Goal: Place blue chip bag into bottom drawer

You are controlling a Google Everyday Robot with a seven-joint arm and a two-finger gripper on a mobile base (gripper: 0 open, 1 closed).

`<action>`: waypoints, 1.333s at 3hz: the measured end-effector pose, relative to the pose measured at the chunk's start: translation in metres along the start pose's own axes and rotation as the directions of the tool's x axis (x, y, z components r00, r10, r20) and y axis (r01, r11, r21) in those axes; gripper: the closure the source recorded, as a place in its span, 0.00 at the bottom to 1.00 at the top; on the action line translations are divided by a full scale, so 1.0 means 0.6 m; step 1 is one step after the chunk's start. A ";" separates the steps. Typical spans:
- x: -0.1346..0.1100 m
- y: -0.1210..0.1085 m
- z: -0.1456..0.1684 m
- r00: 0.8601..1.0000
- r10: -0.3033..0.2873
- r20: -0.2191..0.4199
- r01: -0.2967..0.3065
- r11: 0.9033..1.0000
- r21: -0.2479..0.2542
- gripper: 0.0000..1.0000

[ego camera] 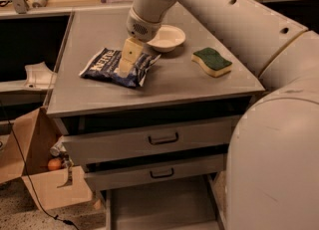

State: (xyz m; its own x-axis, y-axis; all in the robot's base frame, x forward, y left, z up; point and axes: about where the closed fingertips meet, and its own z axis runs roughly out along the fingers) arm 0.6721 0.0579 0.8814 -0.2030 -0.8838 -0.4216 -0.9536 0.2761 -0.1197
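Observation:
The blue chip bag [112,67] lies flat on the grey cabinet top [164,87], left of centre, white lettering up. My gripper [128,60] reaches down from the big pale arm and its cream fingers [130,54] hover over the bag's right half. The bottom drawer [159,206] is pulled out at the bottom of the view, a shallow grey tray with side rails. Nothing shows in its visible part.
A white bowl [167,38] sits just right of the gripper. A green-and-yellow sponge [212,61] lies on the right of the top. Two upper drawers [159,139] with dark handles stand slightly out. A cardboard box [37,174] stands on the floor at left. My arm fills the right side.

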 end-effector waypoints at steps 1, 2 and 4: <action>0.005 0.000 0.063 1.000 0.012 -0.018 -0.014 0.997 -0.071 0.00; 0.005 0.000 0.063 1.000 0.012 -0.018 -0.014 0.997 -0.071 0.00; 0.005 0.001 0.063 1.000 0.012 -0.018 -0.014 0.997 -0.071 0.43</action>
State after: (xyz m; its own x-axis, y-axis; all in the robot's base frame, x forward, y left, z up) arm 0.6797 0.0696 0.8458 -0.2187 -0.8869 -0.4070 -0.9642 0.2606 -0.0498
